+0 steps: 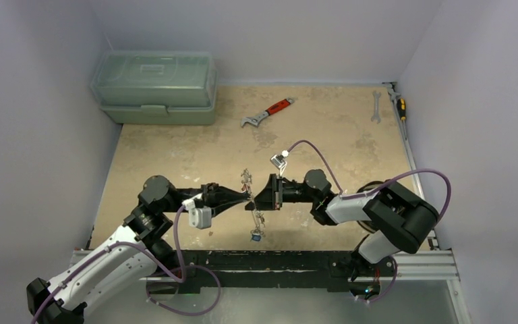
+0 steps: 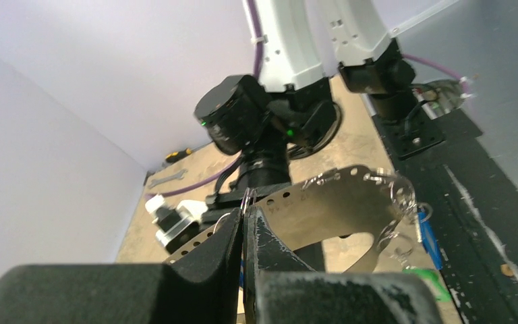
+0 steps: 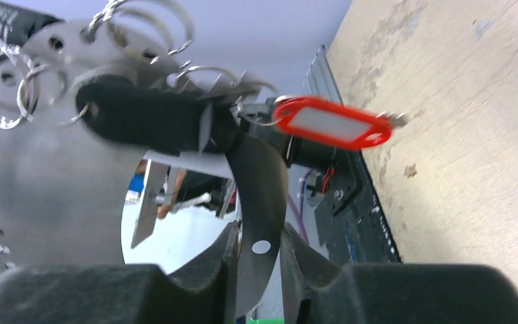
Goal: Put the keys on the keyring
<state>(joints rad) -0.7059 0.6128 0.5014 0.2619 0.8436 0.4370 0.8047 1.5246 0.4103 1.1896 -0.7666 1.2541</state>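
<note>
— Over the near middle of the table (image 1: 175,155), what meets?
— The left arm (image 1: 108,263) and right arm (image 1: 391,216), stretched toward each other, tips almost touching. A green toolbox (image 1: 155,84) sits in the far left corner. A red-handled wrench (image 1: 268,113) and a spanner (image 1: 376,106) lie by the far edge, well apart from the arms.
— Left gripper (image 1: 247,196)?
— Fingers pressed together, with a thin wire ring (image 2: 245,197) nipped at their tips.
— Right gripper (image 3: 260,236)?
— Pinching a strip of the keyring (image 3: 61,182). The strip fills the gap between the fingers.
— Where is the keyring?
— Held between the two grippers. It is a flat silvery band pierced with holes around a big opening, broadside to both wrist cameras. Small split rings hang from the holes.
— Keys (image 1: 246,178)?
— Bunched on the keyring, some toward the far side and some toward the near side in the top view. A red tag (image 3: 330,125) sticks out beside the right fingers. A blue tag (image 2: 426,236) and a green tag (image 2: 423,278) dangle at the band's edge. Whether the wire ring passes through a hole, I cannot tell.
</note>
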